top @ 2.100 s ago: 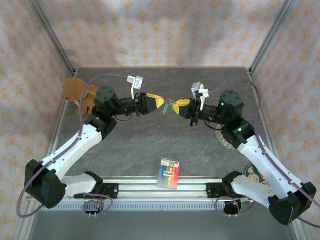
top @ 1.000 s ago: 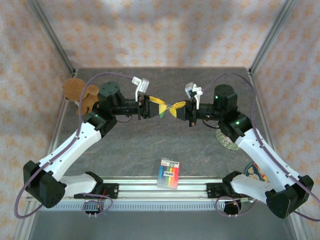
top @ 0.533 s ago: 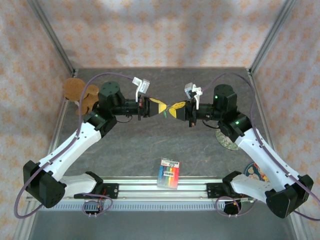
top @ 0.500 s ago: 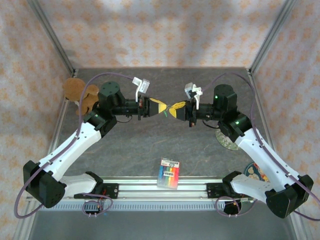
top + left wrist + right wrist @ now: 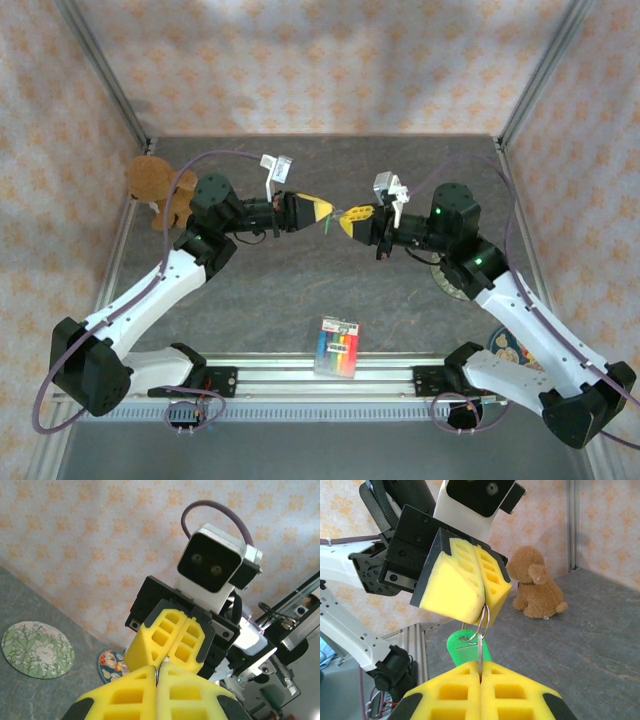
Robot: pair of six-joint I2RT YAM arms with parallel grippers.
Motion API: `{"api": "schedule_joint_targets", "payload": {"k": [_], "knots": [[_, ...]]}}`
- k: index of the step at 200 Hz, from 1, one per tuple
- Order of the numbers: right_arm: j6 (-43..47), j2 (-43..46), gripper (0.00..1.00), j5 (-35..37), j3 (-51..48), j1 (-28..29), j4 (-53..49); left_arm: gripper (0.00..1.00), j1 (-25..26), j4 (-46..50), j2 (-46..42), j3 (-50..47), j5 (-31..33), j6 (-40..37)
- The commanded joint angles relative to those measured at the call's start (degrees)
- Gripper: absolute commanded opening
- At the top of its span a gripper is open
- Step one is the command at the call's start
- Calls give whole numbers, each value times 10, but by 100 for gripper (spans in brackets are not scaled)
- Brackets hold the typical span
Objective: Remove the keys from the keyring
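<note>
Right wrist: keys (image 5: 463, 645) at right hand (image 5: 480, 668)

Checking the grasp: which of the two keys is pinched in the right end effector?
The plain metal key: its blade runs straight down between the right end effector's closed fingers. The green-headed key hangs beside it, apparently unpinched.

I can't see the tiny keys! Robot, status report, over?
Left fingers shut on keyring. Right fingers shut on silver key. Green key dangling, both keys on ring. Nothing blocking.
</note>
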State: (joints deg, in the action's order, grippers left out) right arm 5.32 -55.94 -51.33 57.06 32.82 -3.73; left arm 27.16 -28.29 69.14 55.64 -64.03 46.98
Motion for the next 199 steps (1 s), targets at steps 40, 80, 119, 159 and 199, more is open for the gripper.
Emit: {"api": "schedule_joint_targets", "payload": {"k": [40, 80, 119, 159, 199], "knots": [[3, 17, 0, 49, -10, 15, 22, 15, -15, -64, -14, -13, 35, 17], [29, -5, 0, 39, 33, 15, -68, 35, -29, 22, -45, -14, 52, -49], [46, -40, 0, 22, 71, 15, -137, 44, -36, 136, -50, 24, 36, -127], [68, -81, 0, 0, 123, 15, -205, 51, -35, 254, -43, 62, 16, -214], [81, -106, 0, -26, 153, 15, -239, 55, -36, 308, -34, 80, -5, -245]]}}
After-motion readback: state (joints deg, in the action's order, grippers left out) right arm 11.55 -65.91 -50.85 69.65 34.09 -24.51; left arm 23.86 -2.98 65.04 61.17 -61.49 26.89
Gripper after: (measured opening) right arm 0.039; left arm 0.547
